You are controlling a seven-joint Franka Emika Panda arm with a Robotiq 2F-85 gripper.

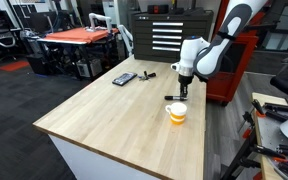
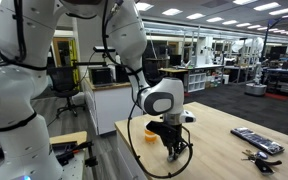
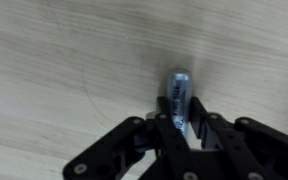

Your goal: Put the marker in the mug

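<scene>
Wrist view: black linkage claw [image 3: 187, 128] pinching glossy cylindrical marker [image 3: 177, 92]; pale woodgrain tabletop [image 3: 54, 70] beneath; round orange mug [image 1: 177, 113] out of frame.

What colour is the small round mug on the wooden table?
The small round mug is orange with a whitish band; an exterior view shows it best.

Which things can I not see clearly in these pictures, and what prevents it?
1. The marker: the wrist view is blurred, and the claw covers its near end.
2. Whether the claw touches the marker: too small in both exterior views.
3. The mug: outside the wrist view's edges.
4. The flat dark device: too small to identify in an exterior view.
</scene>
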